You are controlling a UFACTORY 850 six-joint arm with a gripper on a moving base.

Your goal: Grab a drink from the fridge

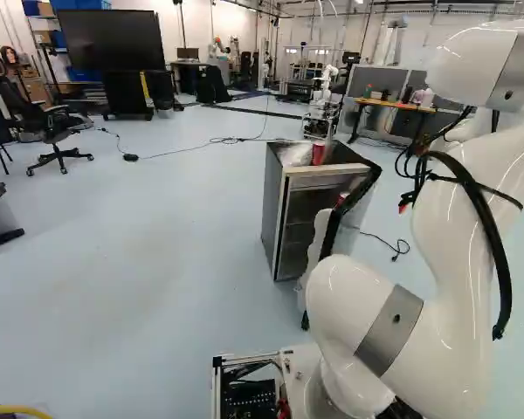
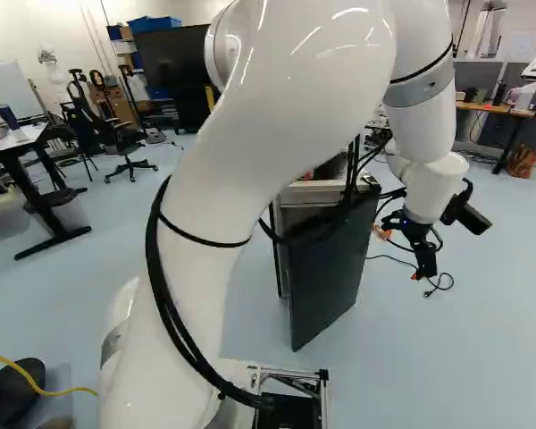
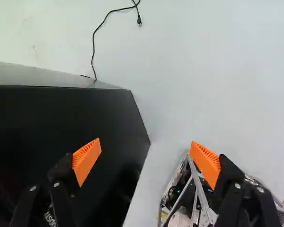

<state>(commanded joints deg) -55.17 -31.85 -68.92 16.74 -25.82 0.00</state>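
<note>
One arm (image 1: pixel 458 201) partly hides the fridge (image 1: pixel 273 205).

The pale floor (image 3: pixel 236 71) spreads beneath the gripper (image 2: pixel 400 255). On it, the fridge (image 1: pixel 277 205) stands left of the gripper, its top bearing a red container (image 1: pixel 319 153) and crumpled clear plastic (image 1: pixel 295 155). A thin black cable (image 3: pixel 93 49) curves across the floor ahead of the gripper.
</note>
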